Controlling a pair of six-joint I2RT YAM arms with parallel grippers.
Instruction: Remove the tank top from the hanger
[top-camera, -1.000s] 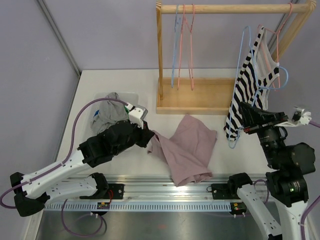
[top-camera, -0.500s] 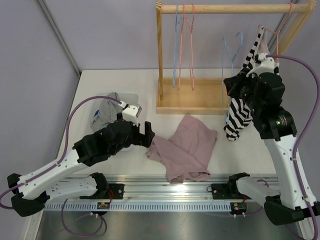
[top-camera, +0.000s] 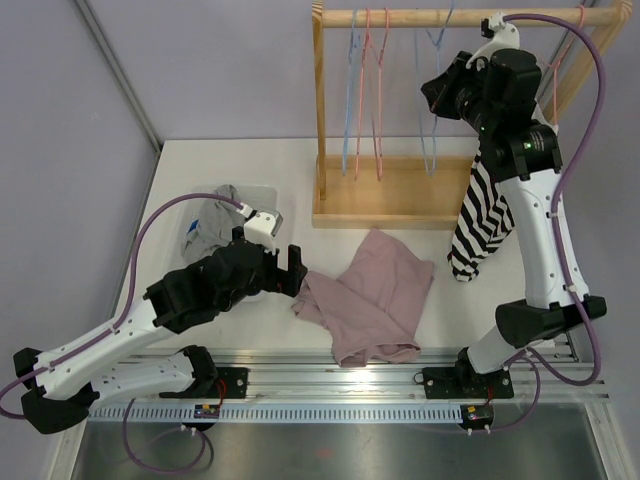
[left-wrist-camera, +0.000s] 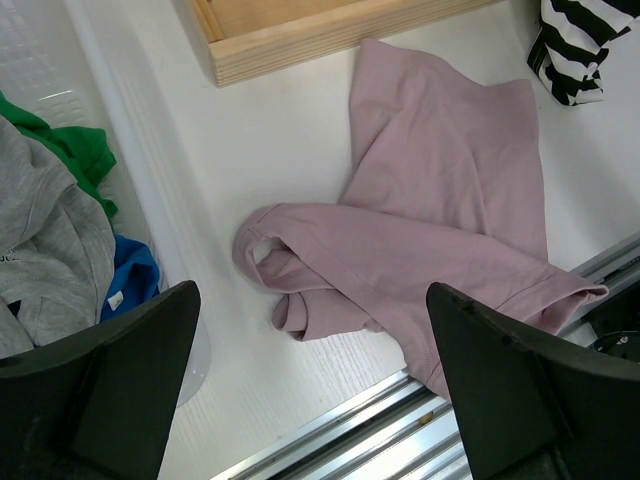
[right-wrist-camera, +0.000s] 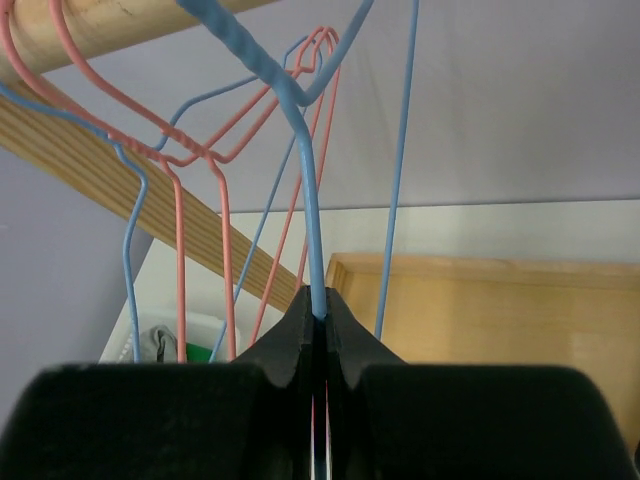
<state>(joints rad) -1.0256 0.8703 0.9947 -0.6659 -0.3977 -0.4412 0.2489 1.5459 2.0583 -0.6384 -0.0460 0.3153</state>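
right hand (right-wrist-camera: 316, 303) clamps bare blue hanger (right-wrist-camera: 306, 200), upper right | striped tank top (top-camera: 487, 215) seemingly off (support hidden) | left hand (top-camera: 290, 268) agape, empty

The black-and-white striped tank top (top-camera: 483, 215) hangs limp at the right end of the rack (top-camera: 400, 205), its upper part hidden and its hem bunched on the table (top-camera: 250, 160), apart from the blue wire hanger (right-wrist-camera: 312, 230), which is pinched upright in the right gripper (right-wrist-camera: 316, 308) by the rail (top-camera: 400, 17).
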